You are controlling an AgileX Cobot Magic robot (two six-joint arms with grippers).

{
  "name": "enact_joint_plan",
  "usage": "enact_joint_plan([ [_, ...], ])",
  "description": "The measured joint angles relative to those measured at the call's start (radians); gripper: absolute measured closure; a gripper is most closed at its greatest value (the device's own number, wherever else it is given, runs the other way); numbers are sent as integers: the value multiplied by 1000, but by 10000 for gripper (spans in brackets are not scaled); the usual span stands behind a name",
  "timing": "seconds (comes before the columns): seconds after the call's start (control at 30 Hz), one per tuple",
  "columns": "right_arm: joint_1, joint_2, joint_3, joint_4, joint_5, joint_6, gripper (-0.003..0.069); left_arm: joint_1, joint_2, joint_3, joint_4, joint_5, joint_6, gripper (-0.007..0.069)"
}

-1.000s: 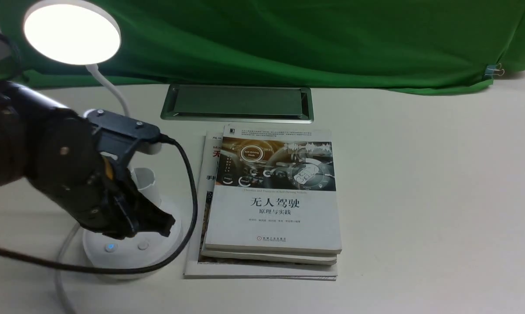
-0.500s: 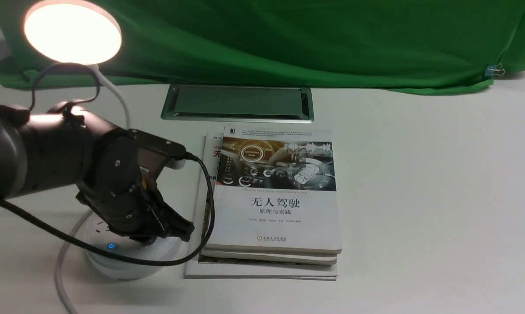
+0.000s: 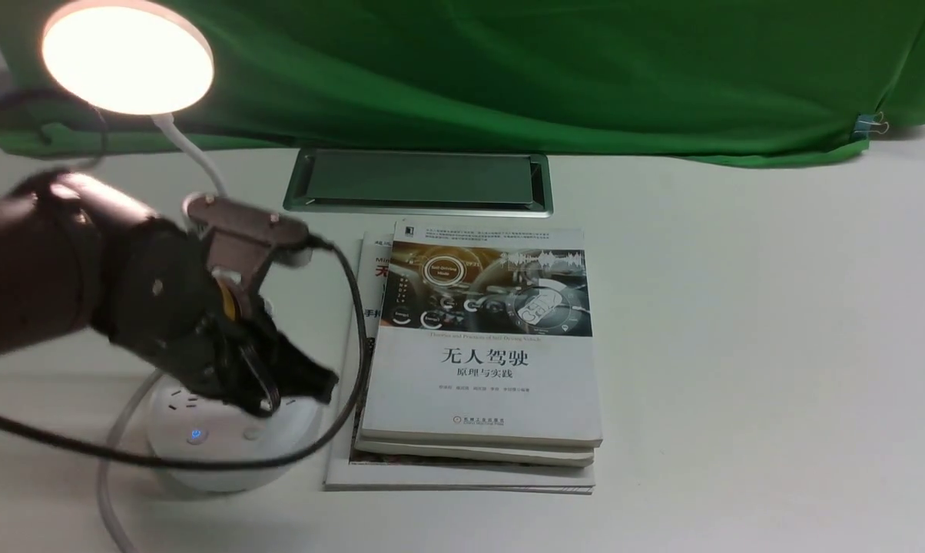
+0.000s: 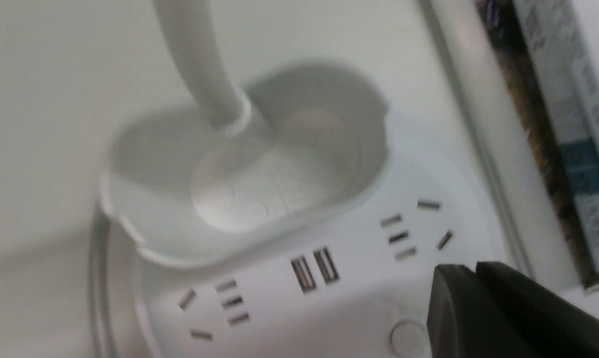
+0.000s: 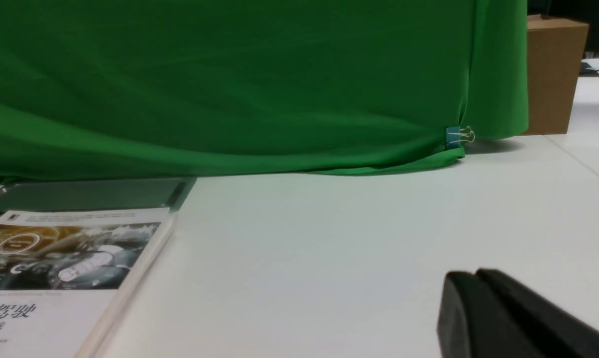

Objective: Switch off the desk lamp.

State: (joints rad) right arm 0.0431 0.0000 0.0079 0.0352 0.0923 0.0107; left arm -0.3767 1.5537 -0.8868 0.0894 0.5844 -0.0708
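The white desk lamp stands at the left of the table. Its disc head (image 3: 127, 57) glows, lit, at the top left. The gooseneck (image 3: 195, 153) runs down behind my left arm. The round socket base (image 3: 217, 445) carries a blue-lit button (image 3: 195, 435) and a plain round button (image 3: 253, 434). My left gripper (image 3: 320, 382) is shut and empty, just above the base's right part. In the left wrist view the shut tips (image 4: 473, 271) sit beside the plain button (image 4: 406, 337), in front of the cup holder (image 4: 259, 164). My right gripper (image 5: 473, 278) is shut, low over bare table.
A stack of books (image 3: 482, 353) lies right of the lamp base. A metal cable hatch (image 3: 418, 181) is set in the table behind them. Green cloth (image 3: 508, 69) hangs along the back. The lamp's white cord (image 3: 109, 491) and my arm's black cable (image 3: 163, 461) run past the base. A cardboard box (image 5: 553, 74) stands far right.
My left gripper dipped onto the base's right side, then lifted back a little. The lamp light turned from white to a warmer tone and stays on.
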Motion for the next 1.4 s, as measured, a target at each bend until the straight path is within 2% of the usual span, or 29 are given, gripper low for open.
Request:
enact_joint_plan([
  [0.23, 0, 0, 0, 0, 0, 0, 624, 0, 50, 89, 8, -140, -31, 606],
  [0.43, 0, 0, 0, 0, 1, 0, 624, 0, 9, 87, 9, -112, -35, 606],
  [0.5, 0, 0, 0, 0, 1, 0, 624, 0, -64, 87, 16, -67, -55, 606],
  [0.77, 0, 0, 0, 0, 0, 0, 624, 0, -401, 97, 21, -64, -61, 606],
  [1.13, 0, 0, 0, 0, 1, 0, 624, 0, -1068, 376, -22, -108, -76, 606],
  [1.4, 0, 0, 0, 0, 1, 0, 624, 0, -1274, 418, -22, -108, -65, 606],
])
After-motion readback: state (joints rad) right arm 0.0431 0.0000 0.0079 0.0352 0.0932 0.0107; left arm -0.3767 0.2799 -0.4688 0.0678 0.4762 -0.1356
